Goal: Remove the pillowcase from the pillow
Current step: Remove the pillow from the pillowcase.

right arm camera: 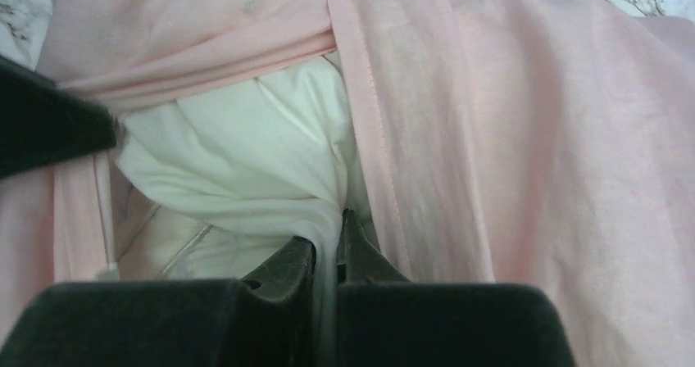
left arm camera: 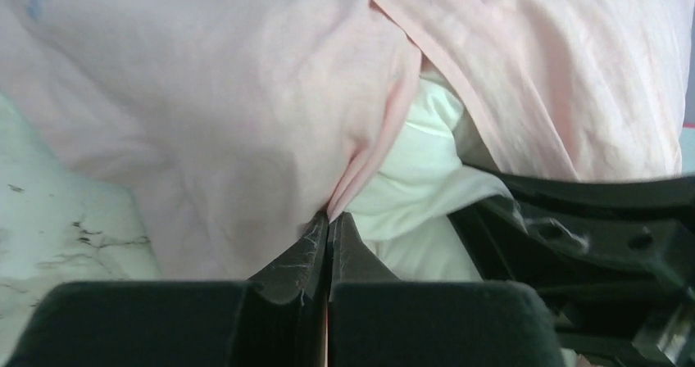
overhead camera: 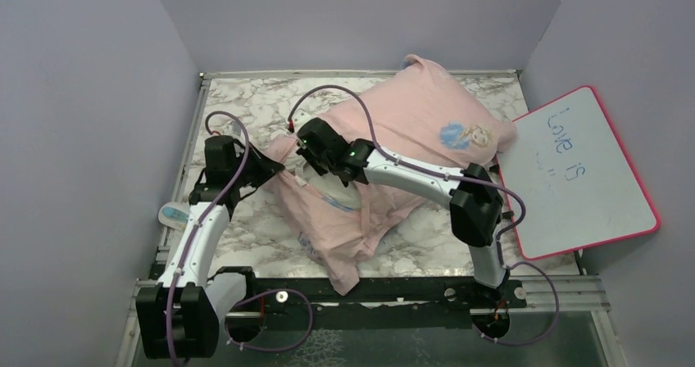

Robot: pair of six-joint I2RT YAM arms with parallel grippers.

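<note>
At cover's open mouth: left gripper [left arm camera: 329,219] clenched on thin pale-pink fabric pillowcase [left arm camera: 205,113] hem; right gripper [right arm camera: 326,244] pinches plump white pillow [right arm camera: 246,154] just beside it. Pillow's long axis runs far-right.

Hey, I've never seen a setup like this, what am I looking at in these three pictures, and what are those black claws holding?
These are two robot arms bolted to a marble-patterned table. The wide picture looks down from above and behind them. The other two come from small cameras on each wrist, looking along the claws.

On the table lies a pillow in a pale pink pillowcase. A pink-framed whiteboard lies at the right edge.

The left gripper is shut on the hem of the pillowcase at its open end. The right gripper is shut on a fold of the white pillow showing through that opening. Most of the pillow is still covered.
</note>
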